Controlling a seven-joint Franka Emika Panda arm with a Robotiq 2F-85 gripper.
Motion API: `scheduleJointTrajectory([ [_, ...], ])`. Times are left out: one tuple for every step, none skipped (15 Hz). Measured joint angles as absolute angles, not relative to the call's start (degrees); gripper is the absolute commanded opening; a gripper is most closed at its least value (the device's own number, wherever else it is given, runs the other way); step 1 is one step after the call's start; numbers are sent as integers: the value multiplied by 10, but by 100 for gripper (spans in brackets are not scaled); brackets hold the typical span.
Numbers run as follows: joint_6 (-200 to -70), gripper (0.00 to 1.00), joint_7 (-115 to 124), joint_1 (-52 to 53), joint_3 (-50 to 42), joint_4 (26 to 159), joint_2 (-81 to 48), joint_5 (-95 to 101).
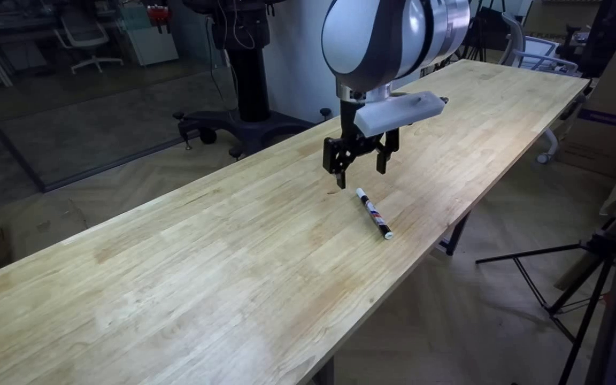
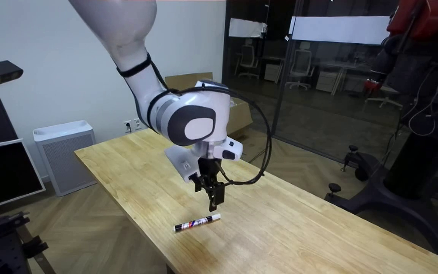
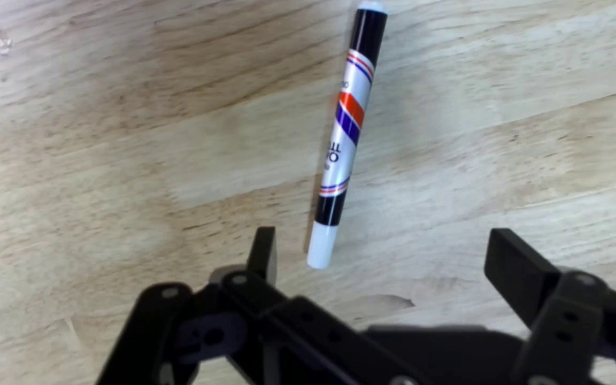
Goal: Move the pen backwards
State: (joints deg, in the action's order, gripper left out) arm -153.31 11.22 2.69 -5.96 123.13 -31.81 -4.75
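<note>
A long tabletop (image 1: 206, 256) of light wood, built from narrow strips running its length, carries a marker pen (image 1: 374, 214) lying flat, crossing the grain at a steep slant. The marker pen has black sections, a whitish middle banded in orange-red and blue-violet, and one white end. In both exterior views its black end points toward the nearer long edge. Near its white end, a brown mark (image 3: 385, 303) shows in the wood. In the wrist view a small shiny spot (image 3: 1, 44), too unclear to name, sits well to the left of its black end. A dark leg (image 1: 456, 235) stands under the long edge nearer the marker pen.
</note>
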Motion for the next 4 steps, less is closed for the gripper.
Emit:
scheduleJointTrajectory([
  [-1541,100,135,50,-75,1237,-310,-25],
  [-1546,100,152,69,-86,1243,-303,-12],
  [-1547,100,159,81,-91,1247,-298,-9],
  [-1547,100,160,86,-94,1250,-295,-9],
])
